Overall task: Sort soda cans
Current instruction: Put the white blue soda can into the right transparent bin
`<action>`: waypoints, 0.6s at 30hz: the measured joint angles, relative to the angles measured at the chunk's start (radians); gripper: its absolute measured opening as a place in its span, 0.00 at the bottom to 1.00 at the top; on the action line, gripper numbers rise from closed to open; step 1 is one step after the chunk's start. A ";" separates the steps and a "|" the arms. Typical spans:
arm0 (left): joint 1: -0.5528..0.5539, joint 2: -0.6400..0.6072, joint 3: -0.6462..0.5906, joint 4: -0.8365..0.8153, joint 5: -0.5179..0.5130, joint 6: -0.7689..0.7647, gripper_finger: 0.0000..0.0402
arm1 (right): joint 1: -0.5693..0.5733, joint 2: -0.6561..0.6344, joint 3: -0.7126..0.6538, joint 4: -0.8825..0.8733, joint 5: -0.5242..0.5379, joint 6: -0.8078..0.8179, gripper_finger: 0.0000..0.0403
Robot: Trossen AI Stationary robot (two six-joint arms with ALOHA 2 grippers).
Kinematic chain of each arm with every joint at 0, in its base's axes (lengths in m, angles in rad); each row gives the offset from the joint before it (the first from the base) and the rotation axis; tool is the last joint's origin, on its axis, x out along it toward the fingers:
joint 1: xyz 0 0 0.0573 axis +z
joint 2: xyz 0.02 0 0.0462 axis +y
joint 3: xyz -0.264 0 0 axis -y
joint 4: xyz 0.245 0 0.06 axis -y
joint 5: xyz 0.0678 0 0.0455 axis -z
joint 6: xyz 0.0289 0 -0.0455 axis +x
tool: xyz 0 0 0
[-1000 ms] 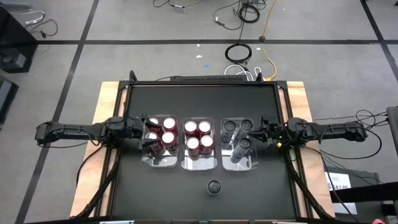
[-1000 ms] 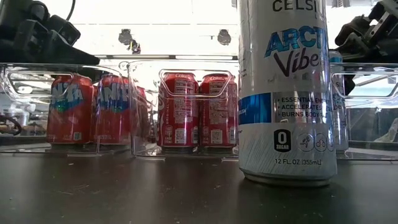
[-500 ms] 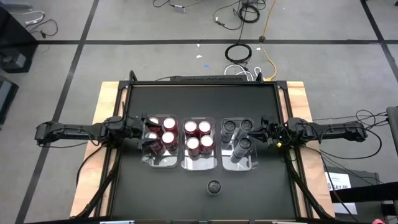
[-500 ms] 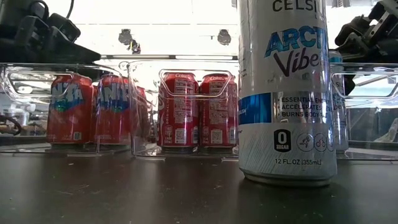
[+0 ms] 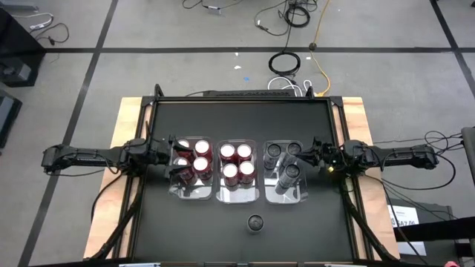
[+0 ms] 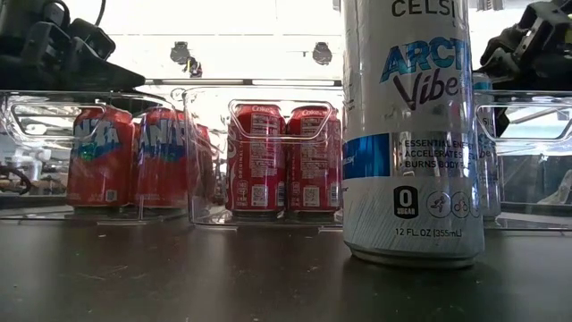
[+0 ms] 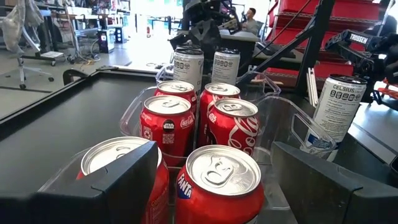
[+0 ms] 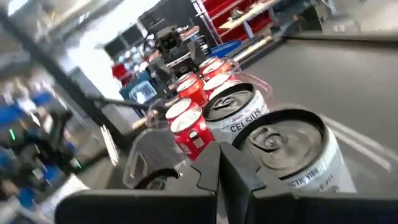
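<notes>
High view, left gripper [image 5: 169, 157]: at the outer edge of the left bin [image 5: 194, 191], jaws spread wide, nothing between them.
High view, right gripper [image 5: 312, 153]: at the outer edge of the right bin [image 5: 295, 194], jaws pressed together, empty.
High view, red soda cans [image 5: 201, 155]: four in the left bin just beside the left gripper; four more in the middle bin [image 5: 237, 193].
High view, silver soda cans [image 5: 289, 173]: three in the right bin, next to the right gripper.
High view, lone can [image 5: 255, 222]: upright on the black table [image 5: 237, 119], nearer the table's front edge than the bins, between the two arms.

Low view, lone can [image 6: 413, 134]: silver and blue, close to the camera, standing in front of the bins.
Low view, red cans [image 6: 282, 159]: behind clear bin walls.

Left wrist view, fingers [image 7: 112, 186]: wide apart, straddling the two nearest red cans [image 7: 217, 183] without touching them.

Right wrist view, fingers [image 8: 214, 171]: shut together, a silver can [image 8: 298, 149] just ahead.
</notes>
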 joint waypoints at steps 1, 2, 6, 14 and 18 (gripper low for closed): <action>0.000 0.000 0.000 0.000 0.000 0.000 0.80 | 0.000 0.000 0.000 0.000 0.007 0.049 0.01; 0.000 0.000 0.000 0.000 0.000 0.000 0.80 | 0.000 0.000 0.000 0.000 0.014 0.107 0.01; 0.000 0.000 0.000 -0.002 0.000 0.001 0.80 | 0.000 0.000 0.000 0.000 0.017 0.232 0.01; 0.000 0.000 0.000 -0.003 0.000 0.001 0.80 | 0.000 0.000 0.000 -0.005 0.017 0.163 0.01; 0.000 0.000 0.000 -0.003 0.000 0.001 0.80 | 0.000 0.000 0.000 -0.014 0.013 0.138 0.01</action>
